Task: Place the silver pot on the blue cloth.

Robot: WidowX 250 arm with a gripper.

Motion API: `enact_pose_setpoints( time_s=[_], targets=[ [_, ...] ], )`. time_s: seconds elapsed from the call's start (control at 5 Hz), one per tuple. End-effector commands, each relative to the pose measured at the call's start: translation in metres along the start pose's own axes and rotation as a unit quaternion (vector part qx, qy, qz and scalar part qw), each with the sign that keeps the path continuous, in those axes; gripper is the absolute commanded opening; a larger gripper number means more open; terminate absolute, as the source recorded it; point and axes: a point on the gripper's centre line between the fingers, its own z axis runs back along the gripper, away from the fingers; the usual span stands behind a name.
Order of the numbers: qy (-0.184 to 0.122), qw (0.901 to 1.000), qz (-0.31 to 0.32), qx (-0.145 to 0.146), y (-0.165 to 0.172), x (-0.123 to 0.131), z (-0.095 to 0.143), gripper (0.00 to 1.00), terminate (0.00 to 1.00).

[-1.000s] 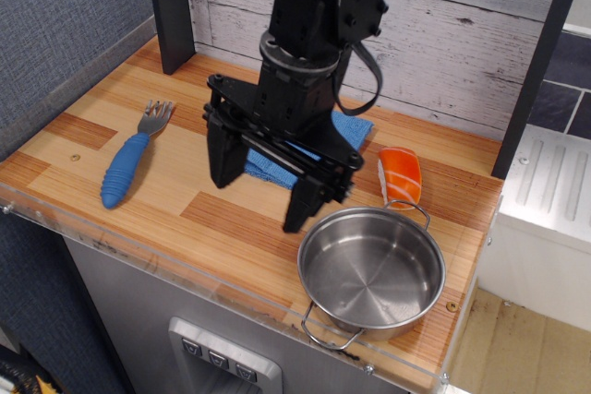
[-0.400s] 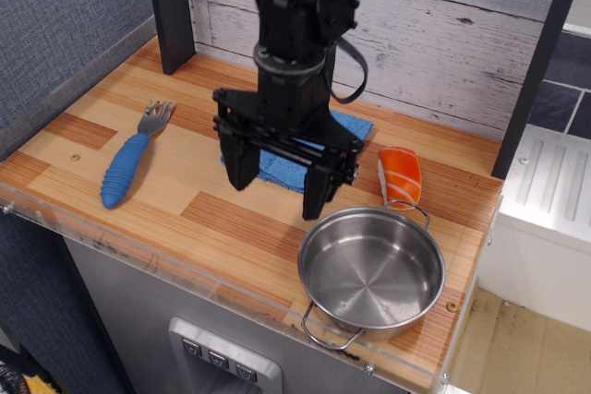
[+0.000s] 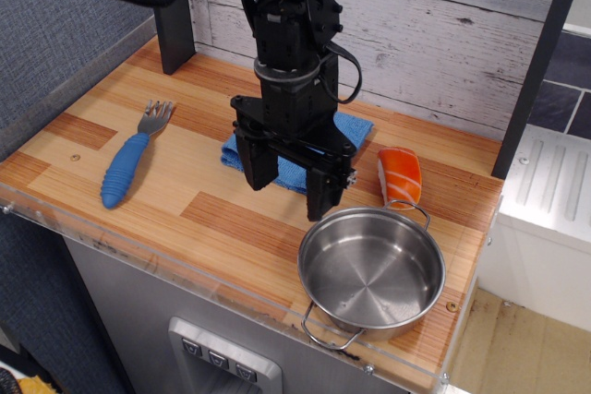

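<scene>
- I see the gripper (image 3: 291, 188) above the worktop (image 3: 138, 219), its fingers (image 3: 259, 165) spread wide, holding nothing.
- The silver pot (image 3: 371, 271) sits empty at the front right edge, just beside the right finger.
- The blue cloth (image 3: 353, 127) lies behind the gripper, partly hidden.

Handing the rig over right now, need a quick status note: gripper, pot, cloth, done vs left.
Gripper: open, empty, hanging over the counter between cloth and pot, fingers pointing down.
Silver pot: upright at the front right of the counter, empty, not gripped.
Blue cloth: flat near the back wall, partly hidden behind the gripper, nothing on it.
Done: nothing yet.
Left: grasp the pot, lift it, set it on the cloth.
</scene>
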Motion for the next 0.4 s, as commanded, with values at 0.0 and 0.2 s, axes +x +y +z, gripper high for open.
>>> enact_pose_setpoints(
  time_s=[0.0, 0.2],
  targets=[
    [0.002, 0.9974, -0.072, 0.003, 0.0116, 0.0158, -0.0082, 1.0, 0.0],
    [-0.018, 0.9949, -0.099, -0.004, 0.002, 0.0191, -0.0031, 1.0, 0.0]
  ],
)
